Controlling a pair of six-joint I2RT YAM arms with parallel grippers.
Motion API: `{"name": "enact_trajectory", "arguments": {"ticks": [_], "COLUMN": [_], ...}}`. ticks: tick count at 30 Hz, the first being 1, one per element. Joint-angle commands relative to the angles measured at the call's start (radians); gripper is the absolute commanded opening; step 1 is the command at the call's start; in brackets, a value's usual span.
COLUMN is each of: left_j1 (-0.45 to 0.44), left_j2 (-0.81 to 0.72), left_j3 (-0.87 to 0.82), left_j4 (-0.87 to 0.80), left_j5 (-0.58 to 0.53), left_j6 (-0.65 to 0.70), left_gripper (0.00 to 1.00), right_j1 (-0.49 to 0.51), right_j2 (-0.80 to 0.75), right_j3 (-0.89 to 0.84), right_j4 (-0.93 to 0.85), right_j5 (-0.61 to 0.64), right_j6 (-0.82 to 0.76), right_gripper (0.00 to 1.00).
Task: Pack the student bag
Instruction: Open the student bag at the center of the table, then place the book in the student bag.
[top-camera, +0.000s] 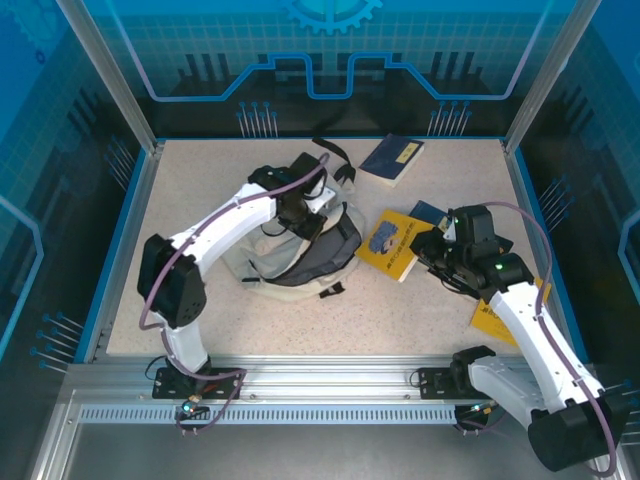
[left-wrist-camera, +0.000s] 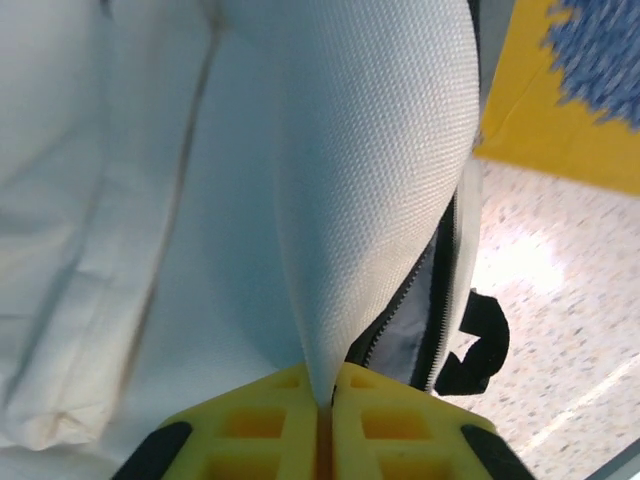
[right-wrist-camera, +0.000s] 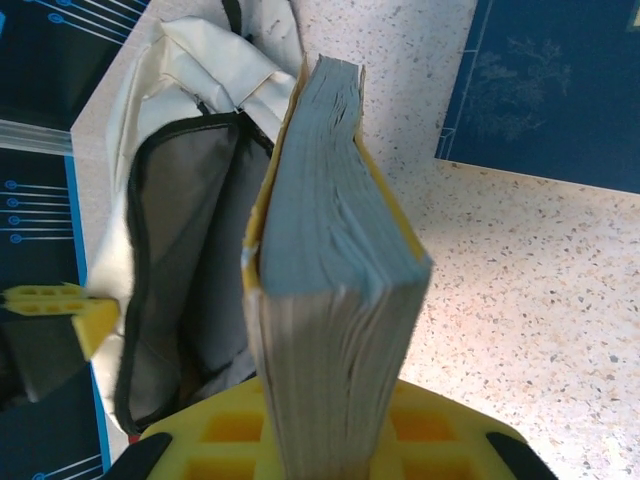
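Bag (top-camera: 300, 250) lies unzipped at centre frame, its rim pinched in the nearly closed left gripper (left-wrist-camera: 325, 400). Right gripper (right-wrist-camera: 320, 425), clamped on a yellow book (right-wrist-camera: 325, 270), holds it just right of the mouth. Nothing looks packed yet. A blue book (top-camera: 392, 160) lies upper right, a second yellow book (top-camera: 497, 315) lower right.

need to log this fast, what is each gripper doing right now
left gripper: shut on a fold of the student bag
right gripper: shut on the yellow book
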Motion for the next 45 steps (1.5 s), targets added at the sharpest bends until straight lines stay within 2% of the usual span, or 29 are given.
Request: {"name": "enact_trajectory", "arguments": {"ticks": [1,3,6,11,14,26,34,45], "left_j1": [0.007,0.006,0.005,0.003,0.003,0.001,0.0,0.001], "left_j2": [-0.069,-0.103,-0.166,-0.256,-0.276,-0.282,-0.294,-0.306], "left_j3": [0.016,-0.001,-0.048,-0.131,-0.148,-0.17,-0.186,-0.194], "left_j4": [0.092,0.155,0.273,0.447,0.485,0.503,0.525,0.547], "left_j5": [0.033,0.016,0.012,0.074,0.102,0.131,0.125,0.132], "left_j6": [-0.06,-0.102,-0.153,-0.177,-0.178,-0.183,-0.204,-0.218], "left_gripper": [0.05,0.01,0.0,0.0,0.0,0.0,0.0,0.0], "right_j1": [-0.015,-0.014,-0.013,0.002,0.035,0.212,0.27,0.321], "right_j2": [-0.037,-0.042,-0.046,0.0,0.058,0.417,0.691,0.943], "right_j3": [0.046,0.036,0.003,-0.065,-0.087,0.02,0.133,0.229], "right_j4": [0.096,0.152,0.227,0.345,0.438,0.726,1.013,1.181], "right_j5": [-0.1,-0.168,-0.236,-0.298,-0.312,-0.225,-0.142,-0.029], "right_j6": [-0.011,0.009,0.051,0.147,0.196,0.294,0.415,0.498], "right_gripper": [0.0,0.0,0.0,0.0,0.0,0.0,0.0,0.0]}}
